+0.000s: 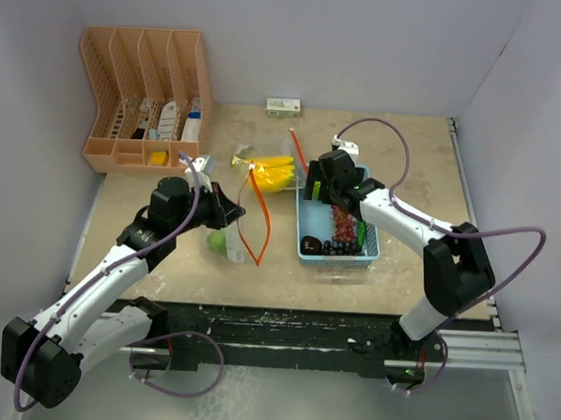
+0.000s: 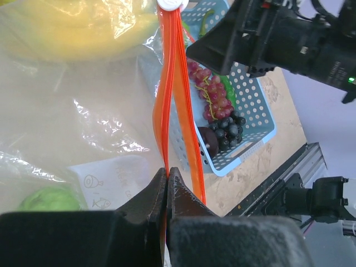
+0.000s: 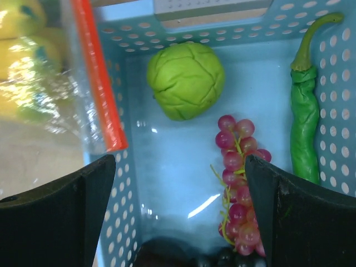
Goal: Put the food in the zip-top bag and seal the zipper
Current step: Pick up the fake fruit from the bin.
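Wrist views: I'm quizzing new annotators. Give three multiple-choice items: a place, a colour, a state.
1. Where is the banana bunch? A in the basket; B inside the zip-top bag; C in the right pincer.
2. The bag's zipper strip is: A orange; B blue; C white.
3. The right pincer is: A shut on the banana bunch; B shut on the zipper strip; C open over the basket.
B, seen through the clear film; A, orange in all views; C, jaws apart, nothing between.
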You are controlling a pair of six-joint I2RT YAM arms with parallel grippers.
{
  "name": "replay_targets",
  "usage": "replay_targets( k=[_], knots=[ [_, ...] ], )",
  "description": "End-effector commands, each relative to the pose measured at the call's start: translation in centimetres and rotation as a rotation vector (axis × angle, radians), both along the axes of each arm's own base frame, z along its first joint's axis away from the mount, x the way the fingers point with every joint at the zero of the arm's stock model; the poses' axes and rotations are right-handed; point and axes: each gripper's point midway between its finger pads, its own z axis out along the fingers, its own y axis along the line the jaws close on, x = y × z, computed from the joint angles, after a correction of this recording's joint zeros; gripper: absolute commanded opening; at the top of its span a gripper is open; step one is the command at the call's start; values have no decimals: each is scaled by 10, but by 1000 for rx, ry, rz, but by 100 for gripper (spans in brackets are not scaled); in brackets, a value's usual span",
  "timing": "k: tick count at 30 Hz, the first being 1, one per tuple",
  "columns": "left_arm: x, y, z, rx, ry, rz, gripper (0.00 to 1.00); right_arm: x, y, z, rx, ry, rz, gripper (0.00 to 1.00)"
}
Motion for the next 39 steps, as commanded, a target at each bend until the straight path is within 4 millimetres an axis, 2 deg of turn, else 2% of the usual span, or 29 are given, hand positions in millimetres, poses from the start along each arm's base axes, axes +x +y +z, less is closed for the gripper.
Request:
replay_targets(
  k=[1,7,14,18,21,24,26,28,32,35,36,37,39],
  knots=[
    [-2,-4,24,-30,-68,-27,0,28,-3,4,55,-59,-93,100],
    [-4,-3,28,-29,-83,-33,0,59,-2,-31,22,-25,-109,100],
    [-5,-2,29,-23,-90,-38,0,83,-8,-45,-15,-68,-146,100],
    [-4,-2,28,-12,-90,-39,0,87,-12,-52,-33,-83,-167,93],
    [-5,-2,26,-7,-85,-40,0,88,-10,-56,-28,-108,-149,77],
    [-4,-1,22,-3,-77,-38,0,85,-12,-59,-37,-105,-138,49],
    [-4,-2,21,0,-73,-40,0,79,-16,-55,-36,-104,-145,35],
    [-3,-2,20,3,-71,-40,0,72,-24,-39,-52,-126,-157,26],
    [-2,-2,19,7,-68,-38,0,39,-11,10,-6,-185,-80,22],
    [-1,-2,19,7,-67,-37,0,4,20,50,59,-253,67,21],
    [0,-2,18,8,-65,-35,0,-8,37,66,98,-281,151,22],
    [0,-2,18,7,-65,-35,0,-26,49,67,131,-278,238,22],
    [0,-2,17,10,-64,-34,0,-56,82,92,262,-320,442,23]
  ],
)
